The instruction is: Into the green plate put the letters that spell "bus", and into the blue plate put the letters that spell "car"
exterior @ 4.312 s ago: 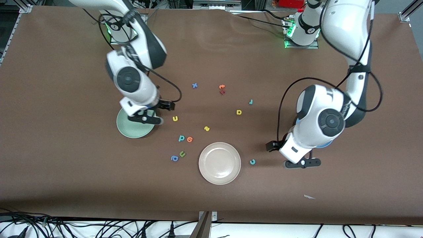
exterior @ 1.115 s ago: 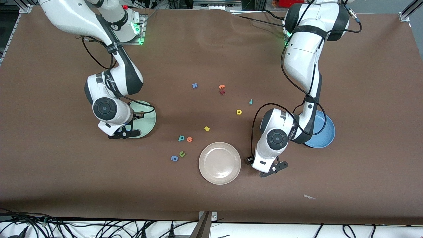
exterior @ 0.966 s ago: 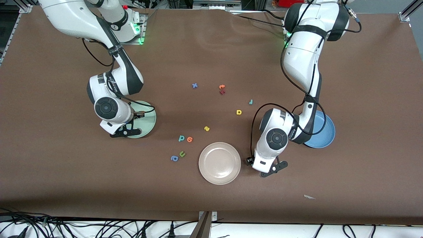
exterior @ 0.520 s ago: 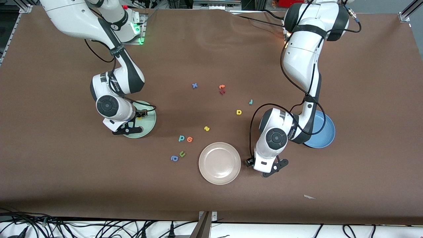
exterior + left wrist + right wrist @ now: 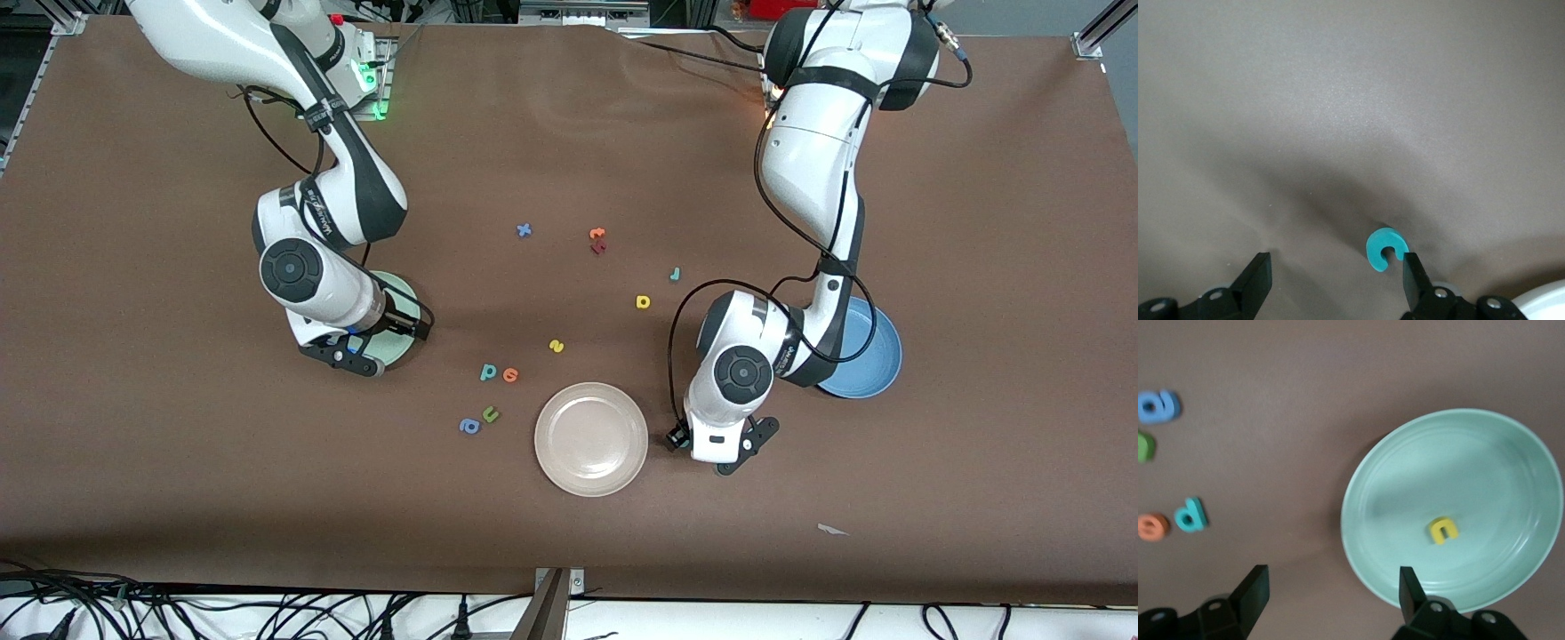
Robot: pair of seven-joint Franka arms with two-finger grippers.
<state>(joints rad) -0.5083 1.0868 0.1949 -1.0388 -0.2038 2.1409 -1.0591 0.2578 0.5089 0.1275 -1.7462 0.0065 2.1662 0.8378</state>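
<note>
Front view, beige plate (image 5: pixel 591 439) beside teal c (image 5: pixel 1383 250), left pincer (image 5: pixel 1331 283) open

A matt brown surface (image 5: pixel 569 142), smooth and even, is seen beneath glossy white plastic arm shells. The green plate (image 5: pixel 1458 493) is shown smooth with a soft sheen, the yellow u (image 5: pixel 1443 529) and teal c (image 5: pixel 1383 249) matt like foam, the black fingers (image 5: pixel 1251 593) dull.

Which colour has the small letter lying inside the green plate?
Yellow: the u in the green plate, best in the right wrist view.
</note>
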